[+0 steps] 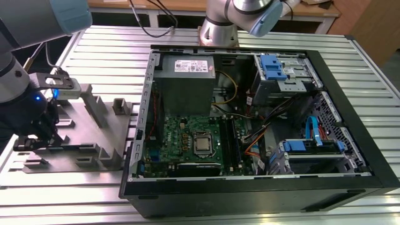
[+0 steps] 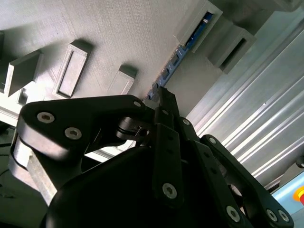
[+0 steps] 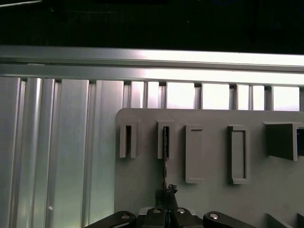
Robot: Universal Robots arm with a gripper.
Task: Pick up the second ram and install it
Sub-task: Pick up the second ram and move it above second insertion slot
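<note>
The second ram [image 2: 183, 47] is a thin blue-green stick standing on edge on the grey holder plate [image 2: 118, 28]. Its far end sits in a raised slot block [image 3: 166, 124]. In the first wrist view the second ram [image 3: 165, 159] runs as a narrow dark line from that block back to my gripper [image 3: 166, 192]. The black fingers [image 2: 166, 102] meet on the stick's near end, and my gripper [image 2: 160, 95] is shut on it. In the exterior view my gripper [image 1: 37, 138] hangs low over the holder plate [image 1: 93, 126], on the exterior view's left, outside the computer case.
The open computer case [image 1: 350, 117] lies on the slatted metal table [image 1: 112, 51]. Inside it are the green motherboard [image 1: 181, 136], long black memory slots [image 1: 228, 140], a grey power supply [image 1: 185, 84] and blue drive brackets [image 1: 275, 68]. Several empty slot blocks [image 3: 237, 154] rise from the plate.
</note>
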